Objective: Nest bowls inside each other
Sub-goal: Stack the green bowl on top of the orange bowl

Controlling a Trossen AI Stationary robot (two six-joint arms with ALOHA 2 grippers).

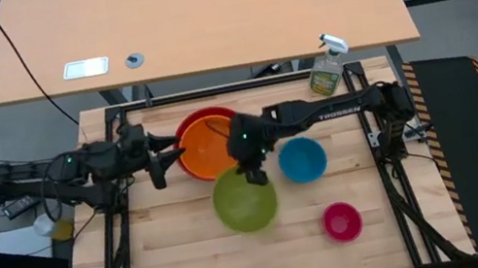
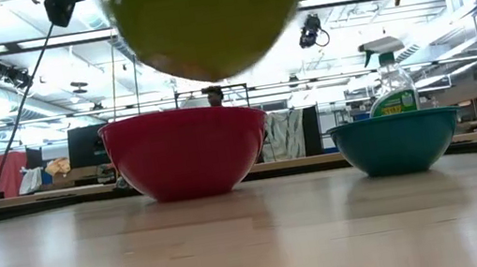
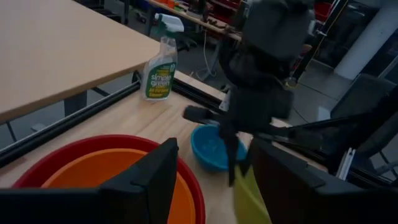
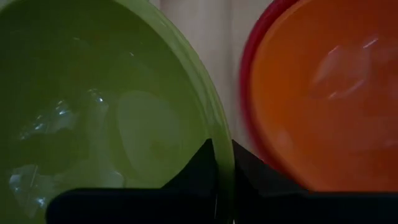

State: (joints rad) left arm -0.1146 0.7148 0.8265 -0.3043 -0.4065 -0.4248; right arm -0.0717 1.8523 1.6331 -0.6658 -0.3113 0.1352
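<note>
The orange bowl [image 1: 207, 151] sits nested in the red bowl [image 1: 206, 117] at the table's far middle. Just near of them the lime green bowl [image 1: 244, 204] is held up by my right gripper [image 1: 254, 175], which is shut on its rim. In the low view it hangs high [image 2: 202, 16], above the table. The blue bowl [image 1: 303, 159] and the pink bowl [image 1: 341, 221] stand on the table to the right. My left gripper [image 1: 158, 168] hovers open beside the red bowl's left side, holding nothing. My right gripper pinches the green bowl's rim [image 4: 217, 134] on the side facing the orange bowl, one finger inside the bowl and one outside. The fingers slant down from the far right. The bowl hangs below them, lifted clear of the table.
A clear spray bottle [image 1: 328, 69] stands at the table's far right corner. A second, light wooden table [image 1: 188, 15] lies beyond the far edge. Bare wood shows along the near left part of the table [image 1: 173, 264].
</note>
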